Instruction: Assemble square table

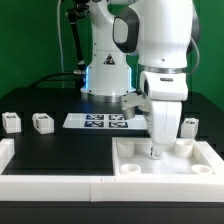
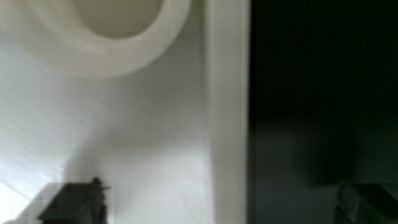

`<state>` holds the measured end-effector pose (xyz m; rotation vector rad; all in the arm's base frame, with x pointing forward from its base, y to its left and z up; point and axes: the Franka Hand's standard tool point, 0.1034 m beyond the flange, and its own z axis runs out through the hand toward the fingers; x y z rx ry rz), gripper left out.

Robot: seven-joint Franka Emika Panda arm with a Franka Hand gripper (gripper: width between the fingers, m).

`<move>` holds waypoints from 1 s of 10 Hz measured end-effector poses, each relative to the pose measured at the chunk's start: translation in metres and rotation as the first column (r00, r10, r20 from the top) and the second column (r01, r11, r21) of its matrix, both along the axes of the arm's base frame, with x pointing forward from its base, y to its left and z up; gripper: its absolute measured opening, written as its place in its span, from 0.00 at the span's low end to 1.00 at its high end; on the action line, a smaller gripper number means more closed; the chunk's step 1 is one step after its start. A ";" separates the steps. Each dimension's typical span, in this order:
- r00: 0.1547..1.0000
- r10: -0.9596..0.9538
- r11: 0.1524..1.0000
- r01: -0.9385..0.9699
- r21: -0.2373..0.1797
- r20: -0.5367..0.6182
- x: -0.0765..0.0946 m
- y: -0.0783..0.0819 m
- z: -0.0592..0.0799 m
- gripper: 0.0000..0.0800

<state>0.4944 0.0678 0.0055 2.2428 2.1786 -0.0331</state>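
The gripper (image 1: pixel 157 150) is hovering wide open and empty, its fingers (image 2: pixel 71 203) straddling the rim of the square tabletop (image 1: pixel 187 166) lying at the exterior view's right; closing off-centre risks skewing it.

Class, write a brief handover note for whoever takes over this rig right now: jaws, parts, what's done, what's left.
Gripper: jaws open, low over the tabletop, either side of its rim.
Legs: two loose at the exterior view's left; third leg beyond the tabletop, exterior view's right; fourth not seen.
Done: no leg seen fitted.
Left: fit all four legs.
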 end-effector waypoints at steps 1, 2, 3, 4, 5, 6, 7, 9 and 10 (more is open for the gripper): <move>1.000 -0.028 1.000 0.028 0.000 0.003 0.000 -0.001 0.002 0.81; 0.997 -0.080 0.997 0.080 -0.003 0.014 -0.003 -0.005 0.012 0.81; 0.985 -0.169 0.986 0.169 -0.003 0.028 -0.007 -0.003 0.023 0.81; 0.962 -0.270 0.963 0.270 -0.001 0.043 -0.011 0.005 0.035 0.81; 0.937 -0.347 0.938 0.348 -0.001 0.046 -0.014 0.014 0.043 0.81; 0.876 -0.480 0.876 0.481 -0.017 0.041 -0.017 0.023 0.053 0.81; 0.781 -0.623 0.782 0.624 -0.013 0.045 -0.020 0.034 0.056 0.81; 0.714 -0.697 0.717 0.696 0.046 0.058 -0.014 0.037 0.057 0.81; 0.645 -0.763 0.647 0.761 0.049 0.049 -0.016 0.038 0.056 0.81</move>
